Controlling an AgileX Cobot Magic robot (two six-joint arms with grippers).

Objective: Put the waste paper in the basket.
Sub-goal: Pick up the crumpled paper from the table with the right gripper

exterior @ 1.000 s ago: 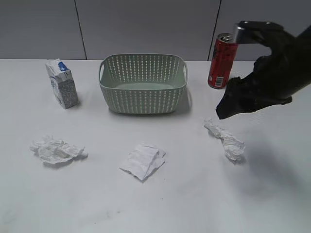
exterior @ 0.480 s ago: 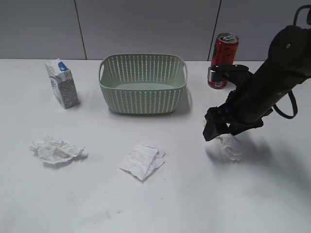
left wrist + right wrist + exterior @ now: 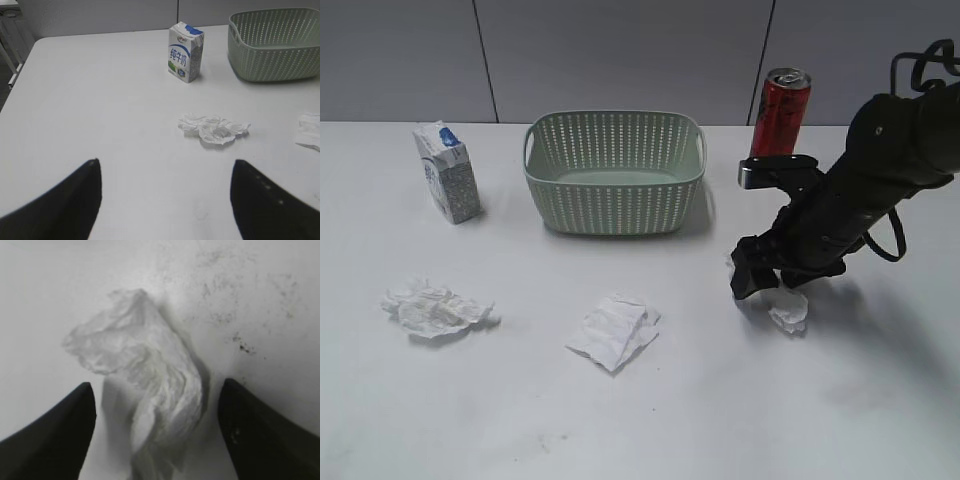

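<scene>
- We see the right gripper (image 3: 767, 282) hiding part of one waste paper wad (image 3: 145, 390), fingers (image 3: 55, 435) wide around it.
- Left gripper (image 3: 165, 200) spread, empty.
- White desk (image 3: 720, 420), basket (image 3: 615, 172) well apart.

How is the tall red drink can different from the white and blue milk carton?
The red drink can is round and metallic, standing right of the pale green slotted plastic basket; the white and blue milk carton is boxy with a folded peaked top, standing left of it. Both stand upright on the white table, untouched.
</scene>
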